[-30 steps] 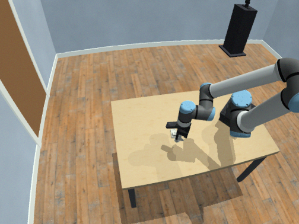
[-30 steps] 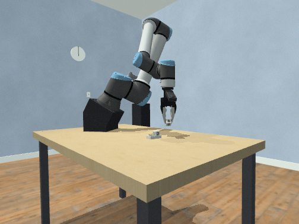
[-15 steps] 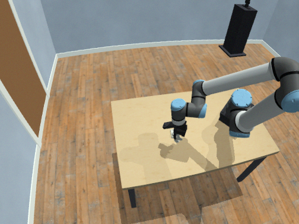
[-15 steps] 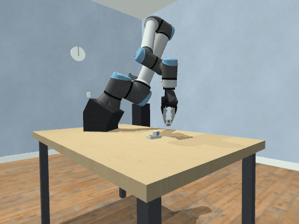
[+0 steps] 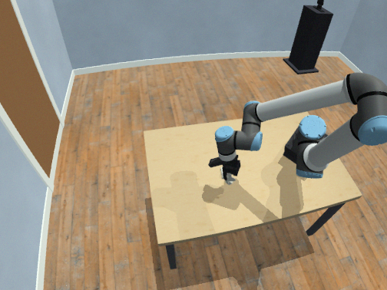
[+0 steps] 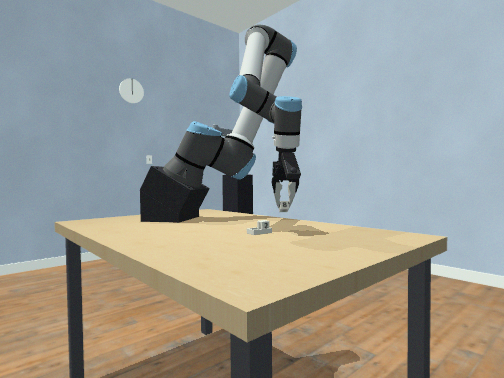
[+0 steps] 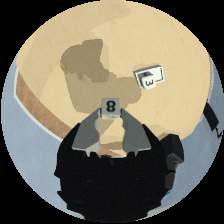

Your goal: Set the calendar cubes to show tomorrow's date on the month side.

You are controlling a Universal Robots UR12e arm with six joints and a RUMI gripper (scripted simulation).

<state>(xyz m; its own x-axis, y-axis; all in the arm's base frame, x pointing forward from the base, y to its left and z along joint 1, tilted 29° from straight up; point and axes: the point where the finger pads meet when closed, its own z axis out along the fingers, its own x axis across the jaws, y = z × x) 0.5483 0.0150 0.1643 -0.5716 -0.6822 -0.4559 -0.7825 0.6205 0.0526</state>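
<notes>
The claw [image 5: 229, 180] [image 6: 284, 206] [image 7: 110, 108], its grey tapered fingers a little apart, is clamped on a pale cube [image 6: 284, 205] [image 7: 111, 107] marked 8, above the table [image 5: 184, 215] [image 6: 210, 265] [image 7: 175, 40]. Below, on the smooth pale wood, the low white tray [image 6: 256, 232] [image 7: 159, 71] bears the other cube [image 6: 264, 225] [image 7: 148, 80].

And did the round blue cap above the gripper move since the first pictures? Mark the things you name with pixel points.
Yes. In the top view, the blue cap [image 5: 224, 133] [image 6: 288, 103] moved away from the arm's black base [image 5: 292, 149] [image 6: 167, 202].
</notes>
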